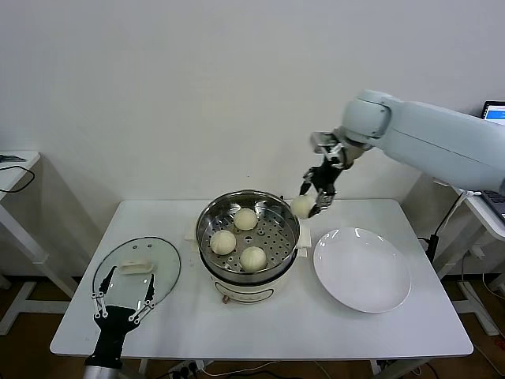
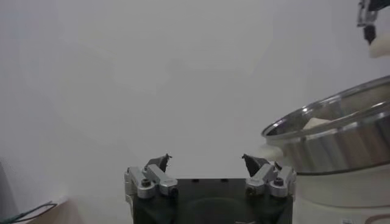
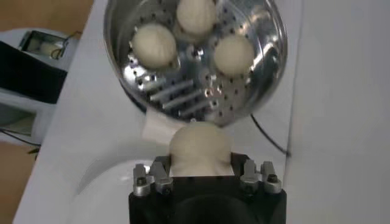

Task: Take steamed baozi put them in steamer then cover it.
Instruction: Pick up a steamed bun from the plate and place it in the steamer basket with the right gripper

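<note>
A white table (image 1: pixel 260 324) stands against a pale wall, seen from the robot's head. Near its middle sits the steamer (image 1: pixel 248 280), a shiny steel pot on a white base, with three steamed baozi resting on its perforated tray: one at the far side (image 1: pixel 245 219), one at the left (image 1: pixel 222 242), and one at the near right (image 1: pixel 252 257). The right gripper (image 1: pixel 313 197) hangs in the air just beyond the pot's far right rim, its fingers clamped on a fourth baozi (image 1: pixel 301 206); the right wrist view shows this bun (image 3: pixel 199 143) pinched between the fingers above the pot's edge. To the right of the steamer lies a flat white plate (image 1: pixel 362 268), bare. To the left, the cover (image 1: pixel 136 270), a clear glass lid with a white bar handle, lies flat on the table. The left gripper (image 1: pixel 124 303) waits at the near left, over the lid's near edge, its fingers spread apart and holding nothing.
</note>
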`<action>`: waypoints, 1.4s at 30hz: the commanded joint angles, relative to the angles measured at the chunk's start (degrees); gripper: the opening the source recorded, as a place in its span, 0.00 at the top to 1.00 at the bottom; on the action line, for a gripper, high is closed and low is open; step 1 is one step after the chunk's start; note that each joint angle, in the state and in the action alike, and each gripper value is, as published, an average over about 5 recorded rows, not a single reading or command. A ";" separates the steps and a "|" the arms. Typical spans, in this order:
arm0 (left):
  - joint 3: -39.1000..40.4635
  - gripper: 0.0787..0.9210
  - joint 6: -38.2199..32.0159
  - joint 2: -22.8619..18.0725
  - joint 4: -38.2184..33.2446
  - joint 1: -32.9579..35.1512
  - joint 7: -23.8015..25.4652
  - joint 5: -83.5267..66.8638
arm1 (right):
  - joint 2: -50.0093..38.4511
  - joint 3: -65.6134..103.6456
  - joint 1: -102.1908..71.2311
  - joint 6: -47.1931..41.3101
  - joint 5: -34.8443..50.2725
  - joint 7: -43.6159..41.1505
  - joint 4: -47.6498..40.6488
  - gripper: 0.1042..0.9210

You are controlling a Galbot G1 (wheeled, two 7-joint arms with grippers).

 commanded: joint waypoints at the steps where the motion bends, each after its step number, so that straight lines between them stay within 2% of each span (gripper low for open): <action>1: 0.17 0.12 0.00 0.02 0.13 -0.20 -0.04 -0.05 | 9.14 -4.94 2.36 -2.05 2.68 1.98 0.51 0.33; 15: 0.06 0.12 -0.09 0.41 0.44 -0.28 0.00 -0.25 | 14.08 -5.10 -4.79 -2.76 -1.89 4.55 -3.65 0.34; 42: -0.36 0.12 -0.42 0.21 0.91 -0.15 -0.80 -0.23 | 16.39 -4.73 -8.53 -2.18 -6.15 4.86 -8.56 0.30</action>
